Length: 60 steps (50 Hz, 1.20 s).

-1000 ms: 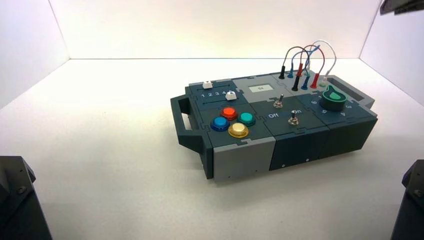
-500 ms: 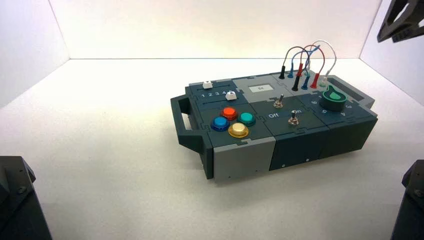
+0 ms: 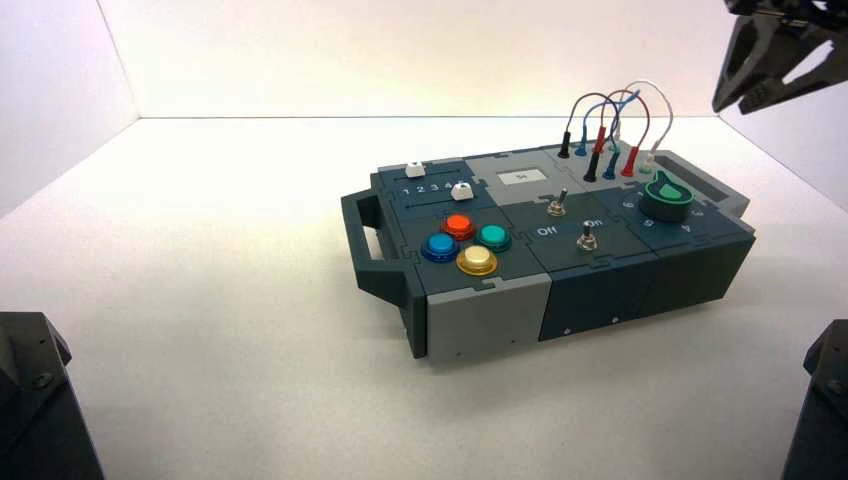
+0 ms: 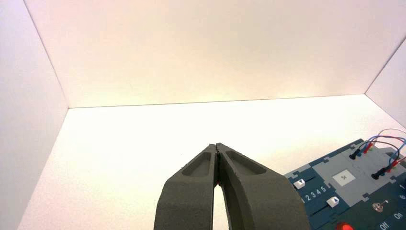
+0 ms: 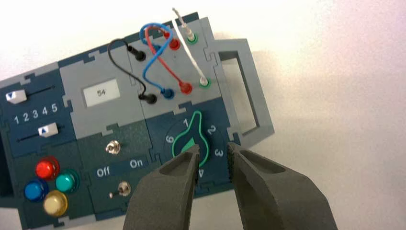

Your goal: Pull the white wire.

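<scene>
The right claw [image 3: 740, 105] hangs at far right above the table [image 3: 200, 270], tips apart. The white wire [image 3: 655, 88] arches from the box's [image 3: 490, 310] far right part. The left claw [image 4: 216, 177] idles at left, tips together.

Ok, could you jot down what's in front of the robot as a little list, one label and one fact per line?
white wire: both ends plugged in at the box's far right
other wires: black, blue, red
knob: green-edged, pointer between 1 and 2
buttons: red, blue, green, yellow
right gripper: open, above the box's right side, holding nothing
left gripper: shut, parked at near left
</scene>
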### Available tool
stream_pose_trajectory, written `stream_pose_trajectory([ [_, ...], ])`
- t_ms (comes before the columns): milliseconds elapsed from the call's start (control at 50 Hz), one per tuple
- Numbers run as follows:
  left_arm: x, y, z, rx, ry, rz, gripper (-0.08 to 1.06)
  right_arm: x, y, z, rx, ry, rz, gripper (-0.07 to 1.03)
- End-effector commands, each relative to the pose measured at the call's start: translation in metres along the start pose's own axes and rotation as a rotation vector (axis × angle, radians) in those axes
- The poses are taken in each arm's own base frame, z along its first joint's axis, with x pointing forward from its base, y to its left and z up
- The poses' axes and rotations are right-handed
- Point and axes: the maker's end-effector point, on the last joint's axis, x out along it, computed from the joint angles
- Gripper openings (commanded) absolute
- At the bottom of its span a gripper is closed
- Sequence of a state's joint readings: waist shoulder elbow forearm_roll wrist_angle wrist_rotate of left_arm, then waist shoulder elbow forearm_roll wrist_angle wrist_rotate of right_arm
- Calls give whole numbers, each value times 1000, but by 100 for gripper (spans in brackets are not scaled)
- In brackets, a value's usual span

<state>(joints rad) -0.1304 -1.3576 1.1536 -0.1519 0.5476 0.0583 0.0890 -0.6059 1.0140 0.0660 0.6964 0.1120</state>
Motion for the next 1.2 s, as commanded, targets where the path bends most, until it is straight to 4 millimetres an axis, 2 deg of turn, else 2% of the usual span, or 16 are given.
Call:
stream_pose_trajectory([
  [20, 0, 0, 7, -3, -11, 3, -3, 2, 5, 22, -5, -22, 7, 33],
  [380, 0, 0, 7, -2, -13, 3, -3, 33, 8, 36, -5, 47, -1, 33],
  [720, 0, 0, 7, 0, -14, 2, -3, 49, 10, 49, -2, 76, -4, 33],
  [1200, -1, 0, 7, 0, -20, 2, -3, 77, 9, 47, -5, 140, -17, 29],
])
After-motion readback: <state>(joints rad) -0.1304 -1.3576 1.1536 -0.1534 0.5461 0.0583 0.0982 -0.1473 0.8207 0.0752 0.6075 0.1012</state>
